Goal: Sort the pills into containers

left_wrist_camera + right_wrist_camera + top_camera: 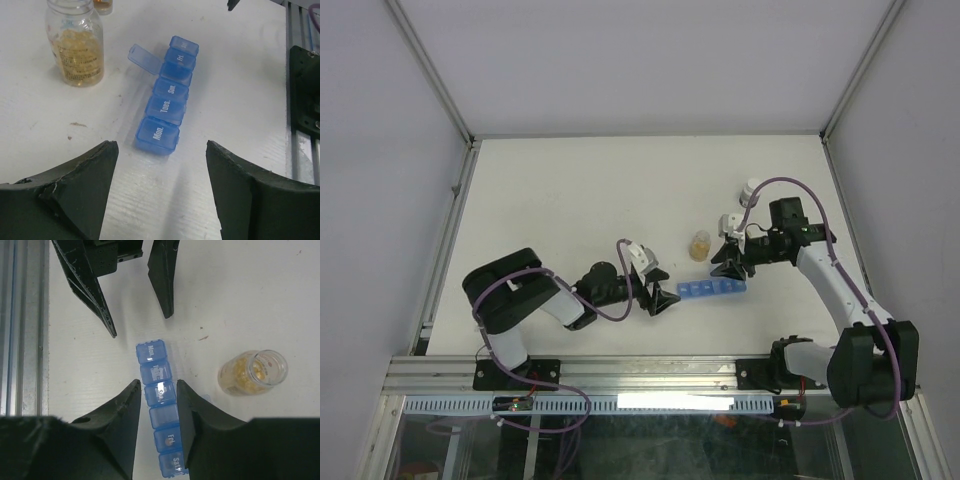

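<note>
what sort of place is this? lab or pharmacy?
Probably a lab test cell: white tabletop boxed in by plain panels, aluminium rail at its near edge, a pill organizer and bottle as props.

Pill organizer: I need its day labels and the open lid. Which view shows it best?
Left wrist: the whole pill organizer lies unobstructed, labels legible, one lid flipped open. Right wrist shows it from above, straddled by the right gripper, open lid largely hidden. Top external shows only a small blue strip.
</note>
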Available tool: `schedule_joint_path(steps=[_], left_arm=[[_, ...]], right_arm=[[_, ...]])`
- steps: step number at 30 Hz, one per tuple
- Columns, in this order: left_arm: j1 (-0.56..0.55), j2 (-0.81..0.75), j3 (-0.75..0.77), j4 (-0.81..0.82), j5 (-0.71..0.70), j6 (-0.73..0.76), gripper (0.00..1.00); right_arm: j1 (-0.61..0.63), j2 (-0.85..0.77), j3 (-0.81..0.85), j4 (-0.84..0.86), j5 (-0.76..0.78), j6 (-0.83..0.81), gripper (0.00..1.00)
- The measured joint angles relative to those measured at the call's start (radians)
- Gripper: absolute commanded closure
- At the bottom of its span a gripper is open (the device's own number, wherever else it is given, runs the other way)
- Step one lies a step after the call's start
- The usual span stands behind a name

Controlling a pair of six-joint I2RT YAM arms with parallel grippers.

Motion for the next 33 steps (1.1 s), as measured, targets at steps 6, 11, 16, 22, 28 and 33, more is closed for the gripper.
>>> schedule_joint_path(steps=[6,11,16,22,28,33], left_arm=[[0.000,0.202,0.003,0.293,0.027,0.124,0.27],[-0.006,0.227,0.027,0.315,0.046,0.207,0.28],[-0.026,0.240,0.069,0.311,0.072,0.270,0.30],[-0.026,0.260,0.089,0.270,0.072,0.292,0.31],[-0.041,0.272,0.101,0.251,0.066,0.293,0.33],[-0.053,0.278,0.116,0.215,0.045,0.300,0.40]], right_arm=[[0.007,0.050,0.004,-0.042,0.004,-0.059,0.63],[0.009,0.050,0.010,-0.056,0.003,-0.070,0.63],[0.011,0.053,0.017,-0.062,0.003,-0.074,0.63],[0.016,0.054,0.022,-0.069,0.003,-0.075,0.63],[0.040,0.059,0.022,-0.070,0.011,-0.072,0.63],[0.083,0.070,0.022,-0.047,0.037,-0.042,0.67]])
